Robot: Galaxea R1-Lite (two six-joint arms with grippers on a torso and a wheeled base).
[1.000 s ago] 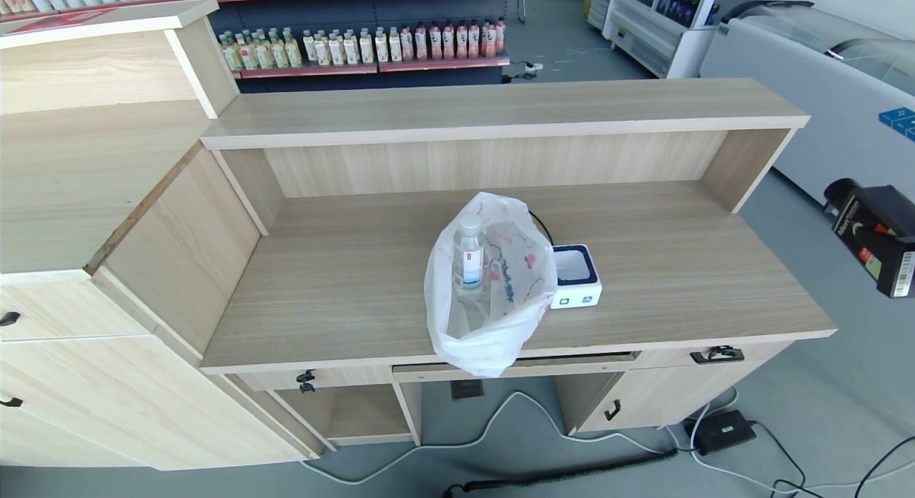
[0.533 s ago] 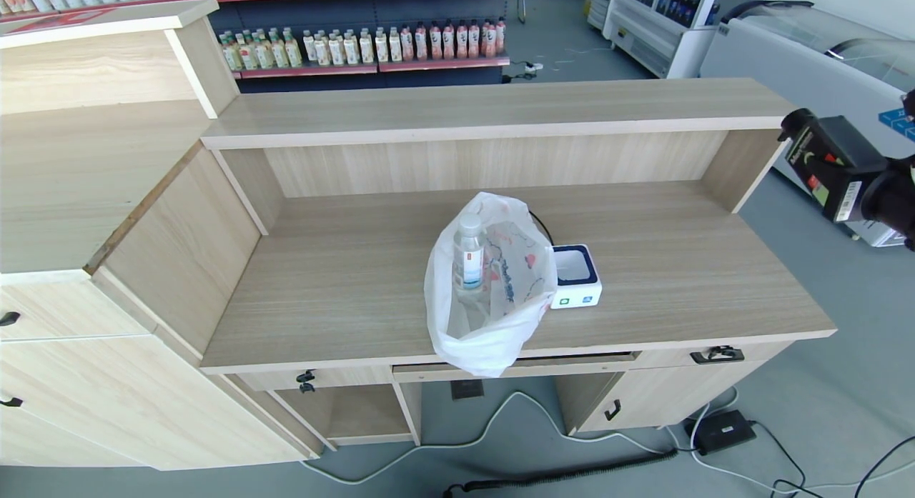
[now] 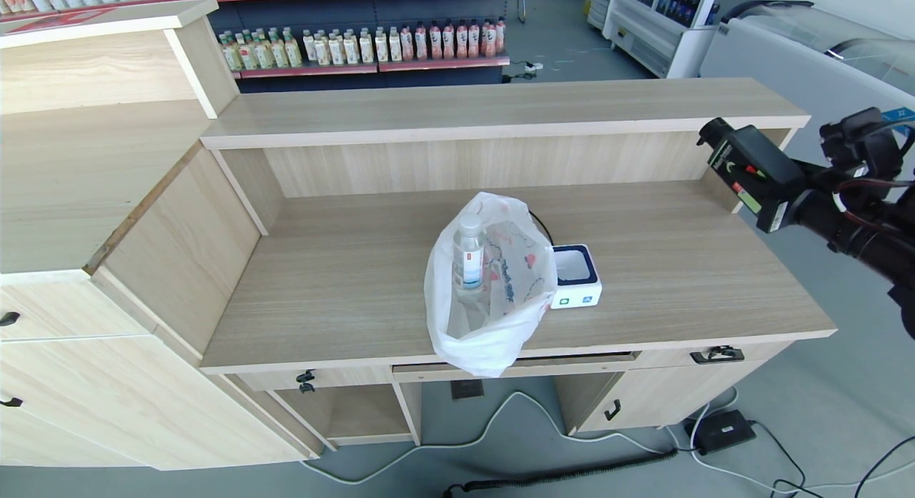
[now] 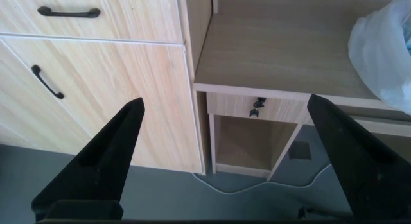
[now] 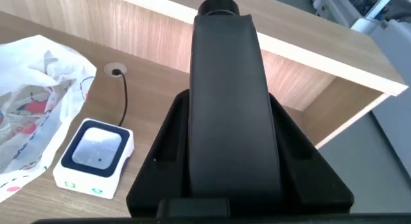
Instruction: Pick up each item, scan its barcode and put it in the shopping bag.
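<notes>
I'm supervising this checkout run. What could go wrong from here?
1. The black container in the right pincer hangs close to the counter's side panel and might knock it on the way in.
2. The scanner sits against the shopping bag, so the soft plastic may get snagged during scanning.
3. The bag overhangs the counter's front edge with a water bottle inside; another item could pull it off.

Open bench (image 3: 679,269) right of scanner (image 3: 576,275) and left of shopping bag (image 3: 493,326). Bag touches scanner. Top shelf (image 3: 500,112) overhangs rear. Black carton (image 3: 758,173), held by right gripper (image 3: 797,201), hangs over right rear corner.
</notes>
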